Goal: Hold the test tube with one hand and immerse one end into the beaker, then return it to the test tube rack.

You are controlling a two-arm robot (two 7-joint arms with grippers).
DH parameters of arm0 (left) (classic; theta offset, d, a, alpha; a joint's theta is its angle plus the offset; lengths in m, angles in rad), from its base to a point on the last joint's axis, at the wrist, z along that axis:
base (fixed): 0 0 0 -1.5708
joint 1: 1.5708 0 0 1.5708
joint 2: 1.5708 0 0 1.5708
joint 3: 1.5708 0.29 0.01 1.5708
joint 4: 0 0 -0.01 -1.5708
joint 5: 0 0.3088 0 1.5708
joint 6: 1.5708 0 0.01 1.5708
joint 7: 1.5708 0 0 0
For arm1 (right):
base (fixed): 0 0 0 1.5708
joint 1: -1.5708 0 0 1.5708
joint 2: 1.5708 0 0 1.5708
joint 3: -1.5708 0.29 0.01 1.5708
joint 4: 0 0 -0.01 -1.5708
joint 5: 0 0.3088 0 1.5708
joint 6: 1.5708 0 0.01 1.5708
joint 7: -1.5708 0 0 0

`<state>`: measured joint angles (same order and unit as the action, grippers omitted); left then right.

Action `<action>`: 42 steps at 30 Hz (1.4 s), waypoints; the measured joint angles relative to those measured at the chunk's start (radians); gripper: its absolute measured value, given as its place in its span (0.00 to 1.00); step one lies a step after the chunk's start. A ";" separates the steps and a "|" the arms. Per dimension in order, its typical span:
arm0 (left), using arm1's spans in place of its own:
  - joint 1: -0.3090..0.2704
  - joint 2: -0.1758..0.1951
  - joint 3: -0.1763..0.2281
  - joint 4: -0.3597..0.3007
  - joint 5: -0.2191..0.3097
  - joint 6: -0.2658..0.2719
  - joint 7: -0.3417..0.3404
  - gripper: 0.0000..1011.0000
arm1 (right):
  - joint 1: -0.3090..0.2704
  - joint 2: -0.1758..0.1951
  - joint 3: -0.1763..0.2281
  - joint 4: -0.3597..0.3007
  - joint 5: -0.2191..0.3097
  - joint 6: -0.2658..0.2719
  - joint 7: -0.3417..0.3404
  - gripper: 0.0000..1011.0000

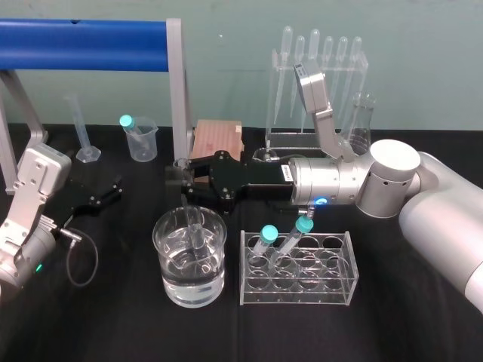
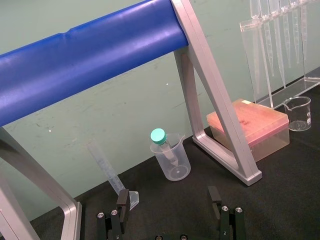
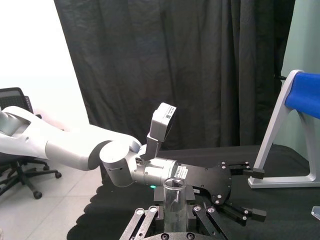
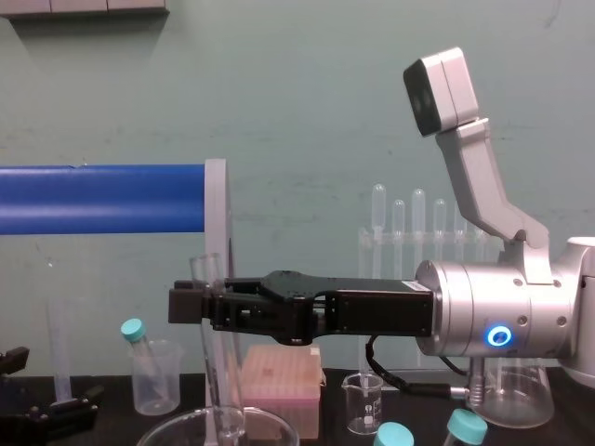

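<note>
Items on the black table (image 1: 407,317), largest first.

1. Frame with blue bar (image 1: 83,44) on grey legs: at the back left.
2. Right arm, silver: reaches across from the right. Its hand, the right gripper (image 1: 183,183), hangs over the beaker with its black fingers clamped on the test tube near the tube's open top.
3. Left arm: low at the left edge. The left gripper (image 1: 117,190) is near the table with its fingers spread wide and nothing between them.
4. Pipette stand (image 1: 290,139), clear plastic: at the back, right of centre. Holds a row of bulb-topped pipettes (image 1: 287,45) hanging bulb up.
5. Test tube rack (image 1: 347,260), clear: front, just right of the beaker. Two teal-capped tubes (image 1: 266,240) lean in its left holes; the other holes are vacant.
6. Beaker (image 1: 170,290), wide clear glass: front centre. Holds clear liquid to roughly half its height.
7. Conical flask (image 1: 362,121): back right, beside the stand. Contents cannot be told.
8. Pink box (image 1: 219,139): behind the right gripper.
9. Plastic cup (image 1: 143,143), frosted: back left. Holds one capped tube (image 1: 128,122), leaning.
10. Measuring cylinder (image 1: 83,132): left of the cup.
11. Small glass beaker (image 2: 298,112): beside the pink box.
12. Test tube (image 4: 212,358), long, clear, uncapped: nearly upright, lower end inside the beaker below its rim; whether it touches the liquid cannot be told.
</note>
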<state>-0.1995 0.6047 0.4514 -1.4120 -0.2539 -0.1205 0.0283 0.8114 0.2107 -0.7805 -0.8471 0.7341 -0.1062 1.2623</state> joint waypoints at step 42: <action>0.000 0.000 0.000 0.000 0.000 0.000 0.000 0.99 | -0.070 0.203 0.202 -0.365 0.120 -0.170 -0.070 0.24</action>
<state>-0.1995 0.6046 0.4514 -1.4120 -0.2539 -0.1205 0.0283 0.7414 0.4138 -0.5784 -1.2120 0.8545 -0.2766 1.1926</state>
